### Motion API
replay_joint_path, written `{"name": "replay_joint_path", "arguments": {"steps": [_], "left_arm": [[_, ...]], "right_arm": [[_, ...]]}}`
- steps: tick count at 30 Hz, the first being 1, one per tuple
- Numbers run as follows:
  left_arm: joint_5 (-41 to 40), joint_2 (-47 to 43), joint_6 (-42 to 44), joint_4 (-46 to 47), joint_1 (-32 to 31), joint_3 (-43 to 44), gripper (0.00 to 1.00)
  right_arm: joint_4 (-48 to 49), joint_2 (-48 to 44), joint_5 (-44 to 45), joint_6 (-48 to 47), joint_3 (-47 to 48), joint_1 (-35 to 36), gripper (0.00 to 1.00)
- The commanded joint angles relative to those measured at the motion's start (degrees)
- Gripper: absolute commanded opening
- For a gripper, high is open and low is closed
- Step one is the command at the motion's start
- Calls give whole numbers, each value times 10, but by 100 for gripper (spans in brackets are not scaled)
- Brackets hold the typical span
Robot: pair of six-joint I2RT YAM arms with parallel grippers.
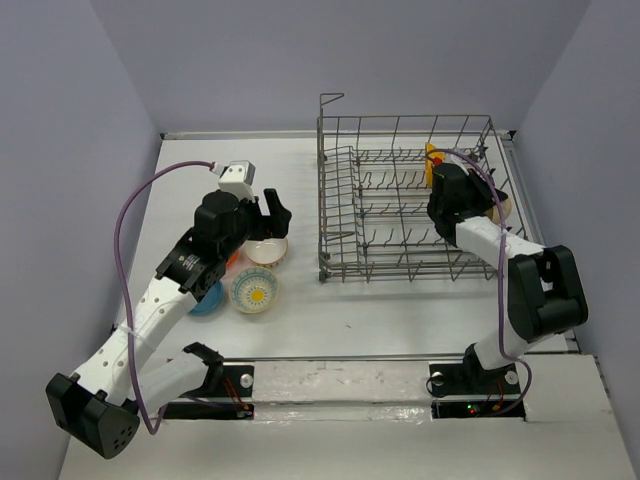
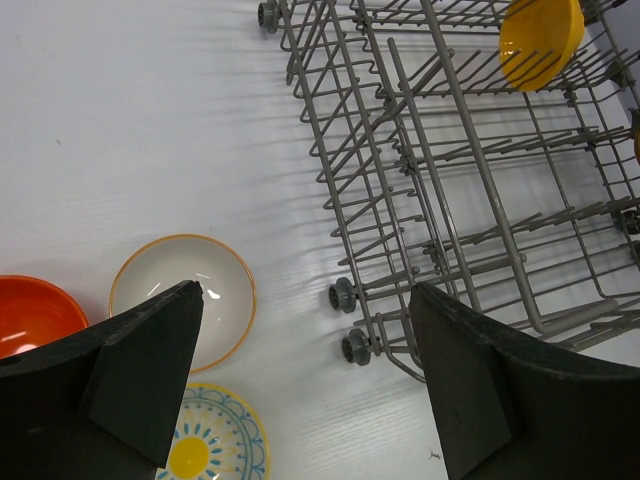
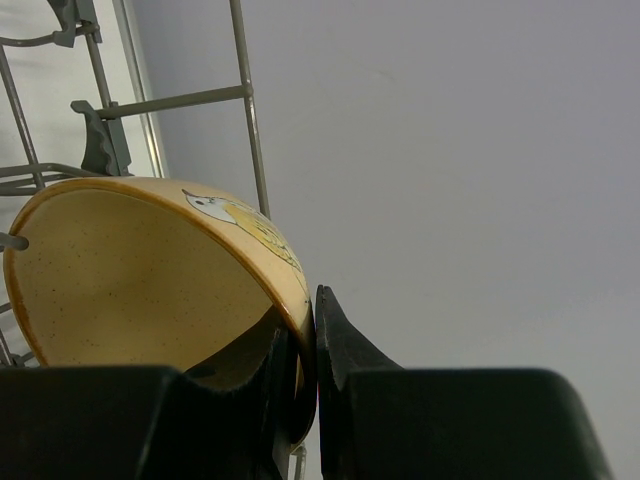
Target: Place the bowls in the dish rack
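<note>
Roughly a third done, by my count. One yellow bowl (image 1: 430,165) stands on edge among the tines toward the back right of the dish rack (image 1: 405,118). Your right claw (image 3: 313,340) is pressed together on the rim of a tan bowl (image 3: 140,280), one finger inside and one outside. It holds that bowl tilted at the rack's right end, hard by the side wires. You can't tell from these views whether it is seated between tines or only hanging there, so don't count it as loaded yet. Four bowls sit on the bench (image 1: 400,310) left of the rack, all outside it. The white bowl (image 2: 170,275) with an orange rim is nearest the rack's front-left corner. The orange-red bowl (image 2: 35,312) is just beyond it, farther from the rack. The flower-pattern bowl (image 2: 220,440) is in front of those two, and the blue bowl (image 1: 208,300) is farthest from the rack, partly under your left arm. Your left claw (image 2: 305,295) is spread wide and carries nothing. It hangs over the white bowl, between that bowl and the rack's left wall. My read: release the tan one once it is seated, then grab the white bowl, then the other three.
</note>
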Motion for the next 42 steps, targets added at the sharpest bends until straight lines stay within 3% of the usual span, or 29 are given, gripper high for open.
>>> {"name": "replay_joint_path", "arguments": {"steps": [1,11,24,42], "left_arm": [[0,0,3,25,-2,-3,93],[-1,-3,3,25,-2,-4,93],[-2,-7,4,25,-2,-6,93],[1,-14,4,26,5,-10,93]], "right_arm": [[17,10,19,18,38,-1,1],[-36,27,17,60,57,-1,3],[-103,38,11,111,85,-1,30],[-199,74,-16,176,121,9,35]]}}
